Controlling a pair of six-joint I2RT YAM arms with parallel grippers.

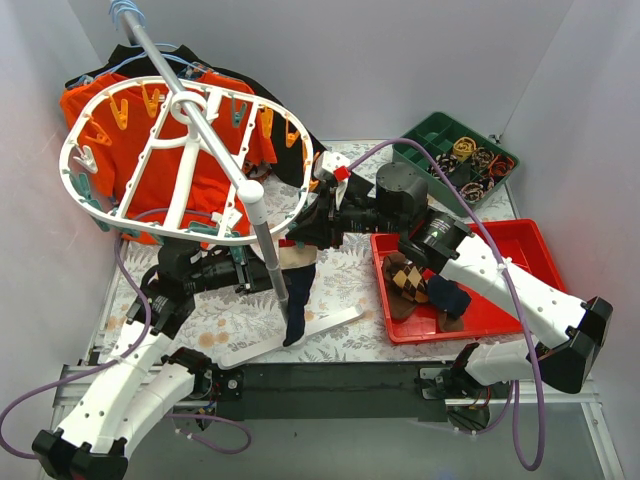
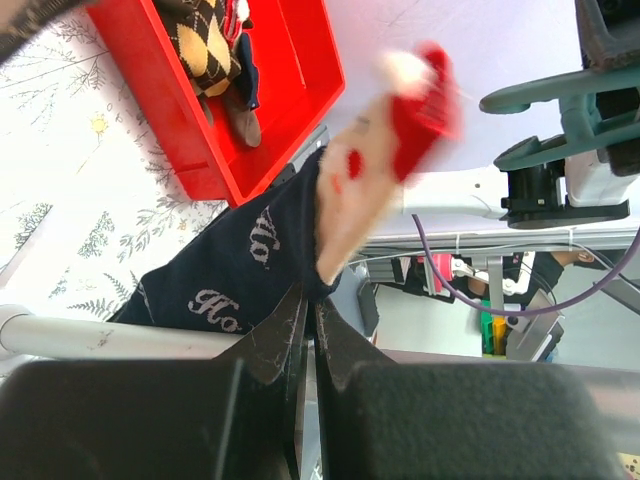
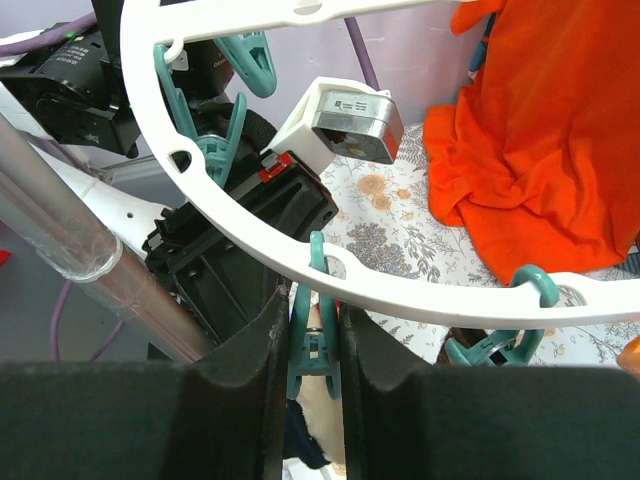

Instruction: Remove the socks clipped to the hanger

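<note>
A navy sock (image 1: 298, 295) hangs straight down from the near right edge of the hanger (image 3: 430, 292), just beside the grey-white pole (image 1: 265, 235), with its toe close to the floral worktop (image 1: 345, 285). Its dark fabric carries pale grey lettering. Above that, a blurred beige part with red patches runs up toward the rim, so the top of the sock is hard to make out. The hanger is a white oval rack with crossbars and orange and teal clips around its edge.

In the left wrist view, the left end effector (image 2: 307, 310) has its fingers pressed almost together, pinching the edge of the navy sock just below the beige part.

In the right wrist view, the right end effector (image 3: 315, 305) sits just under the white rim. Its fingers are drawn in against both sides of a teal clip (image 3: 314, 360), and a bit of beige and dark cloth hangs below that clip.

To the right, well apart from the hanging sock, a red tray (image 1: 530, 235) holds an argyle sock (image 1: 405, 278) and a few dark ones. An orange shirt (image 1: 215, 185) lies behind and beneath the rack.
</note>
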